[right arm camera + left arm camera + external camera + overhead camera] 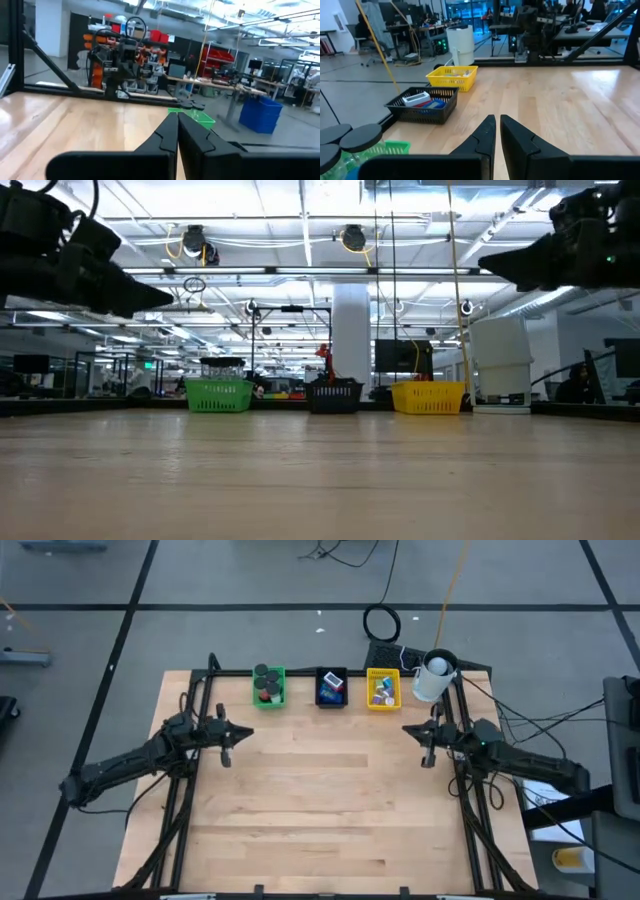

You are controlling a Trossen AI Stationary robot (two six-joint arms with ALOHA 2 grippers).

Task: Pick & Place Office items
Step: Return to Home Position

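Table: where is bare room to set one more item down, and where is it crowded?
The table is bare across its middle and near part, between the left gripper and the right gripper. Crowded at the far edge: green bin, black bin, yellow bin in a row, white cup beside them.

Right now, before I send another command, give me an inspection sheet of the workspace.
Surface: light wooden table top, bare except along the far edge.
Job's things: dark round caps in the green mesh bin; blue and white pieces in the black mesh bin; small mixed pieces in the yellow mesh bin; none loose on the wood.
Clutter: white cylindrical container at the far right corner, beside the yellow bin.
Grippers: left gripper and right gripper both shut, empty, raised over the table's left and right sides.
Cables: black coiled cable on the floor beyond the far edge; loose wires by the right arm.
Surroundings: grey floor; workshop hall behind the bins.
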